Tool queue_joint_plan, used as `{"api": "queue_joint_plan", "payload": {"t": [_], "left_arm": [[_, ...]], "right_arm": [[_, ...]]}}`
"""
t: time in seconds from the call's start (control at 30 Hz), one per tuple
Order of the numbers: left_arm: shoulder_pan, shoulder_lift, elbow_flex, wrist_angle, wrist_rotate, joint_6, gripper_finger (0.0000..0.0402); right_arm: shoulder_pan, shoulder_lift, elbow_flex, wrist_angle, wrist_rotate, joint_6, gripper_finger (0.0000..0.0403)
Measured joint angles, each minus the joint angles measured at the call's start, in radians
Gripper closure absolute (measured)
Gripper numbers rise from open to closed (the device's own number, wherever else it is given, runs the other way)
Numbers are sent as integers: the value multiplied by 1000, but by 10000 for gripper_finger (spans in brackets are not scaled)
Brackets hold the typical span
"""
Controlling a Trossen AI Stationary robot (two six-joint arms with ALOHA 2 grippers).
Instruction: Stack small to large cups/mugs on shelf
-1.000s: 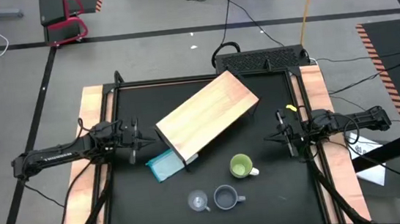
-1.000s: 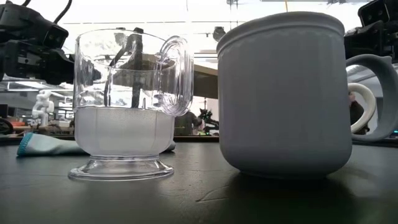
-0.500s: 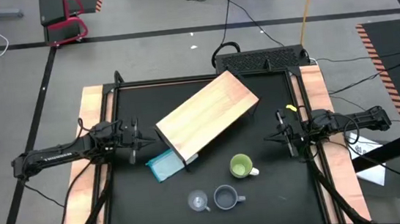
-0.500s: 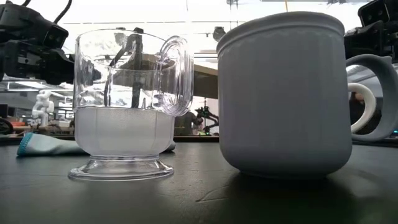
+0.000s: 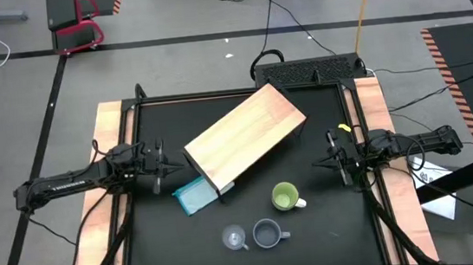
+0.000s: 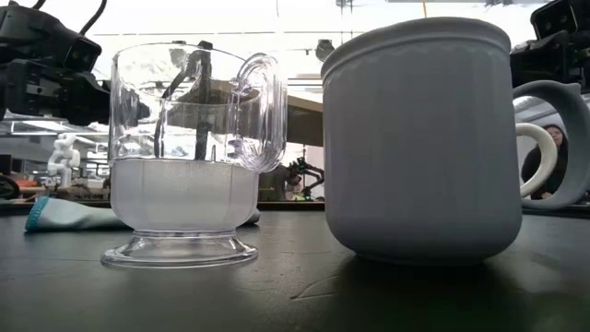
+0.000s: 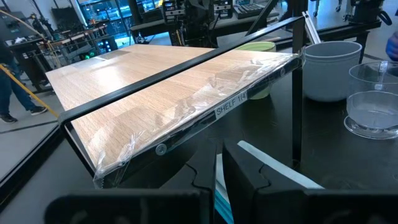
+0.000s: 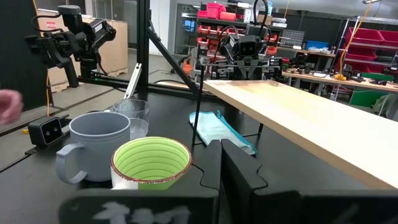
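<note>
Both end effectors, left [image 5: 163,166] and right [image 5: 333,161], hung closed and empty beside the shelf [image 5: 246,137]. Glass [image 5: 234,237] and grey mug [image 5: 267,232] stood nearly touching near the table's [image 5: 324,228] front; a grab could topple either. The green mug [image 5: 284,197] stood apart.

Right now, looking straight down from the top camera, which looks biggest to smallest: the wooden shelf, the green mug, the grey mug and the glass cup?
1. The wooden shelf, by far.
2. The green mug and the grey mug: they look about the same from above, so I won't rank them.
3. The glass cup, smallest.
</note>
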Motion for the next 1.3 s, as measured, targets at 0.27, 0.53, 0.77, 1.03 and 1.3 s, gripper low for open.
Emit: {"api": "queue_joint_plan", "payload": {"t": [0.27,0.53,0.77,1.03,1.3], "left_arm": [[0,0,0,0,0,0,371],[0,0,0,0,0,0,371],[0,0,0,1,0,0,371],[0,0,0,1,0,0,371],[0,0,0,21,0,-59,371]], "right_arm": [[0,0,0,0,0,0,403],[0,0,0,0,0,0,403],[0,0,0,0,0,0,403],[0,0,0,0,0,0,403],[0,0,0,0,0,0,403]]}}
